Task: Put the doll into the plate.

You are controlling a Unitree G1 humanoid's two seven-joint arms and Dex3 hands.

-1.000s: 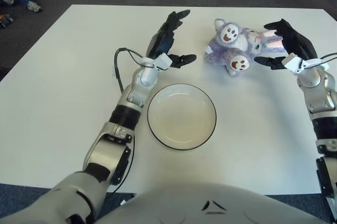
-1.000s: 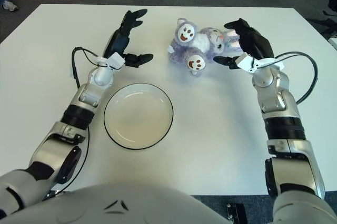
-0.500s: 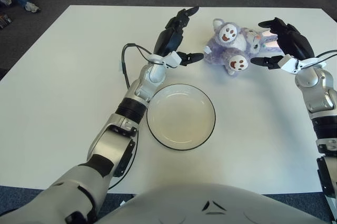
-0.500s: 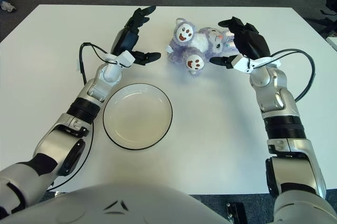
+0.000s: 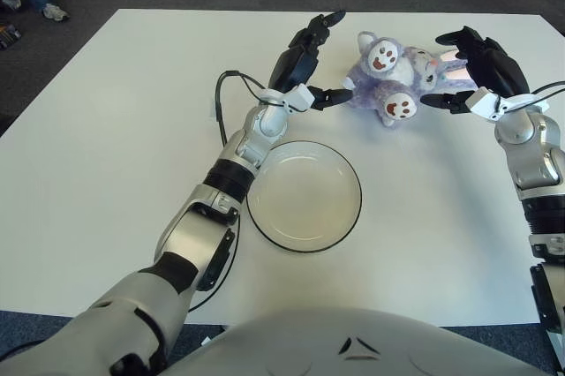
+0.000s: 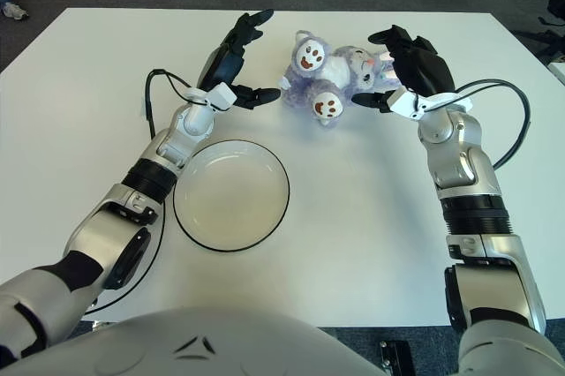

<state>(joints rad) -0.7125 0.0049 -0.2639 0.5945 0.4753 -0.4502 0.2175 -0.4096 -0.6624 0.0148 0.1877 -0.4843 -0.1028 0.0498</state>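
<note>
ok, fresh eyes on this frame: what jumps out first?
The purple doll at the table's far side, flanked by both open hands: left hand on its left, right hand on its right, neither clearly gripping it. Next, the empty plate nearer the robot, just below the doll.

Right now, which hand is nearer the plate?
The left hand, beyond the plate's far left rim; the right hand shows right of the doll.
</note>
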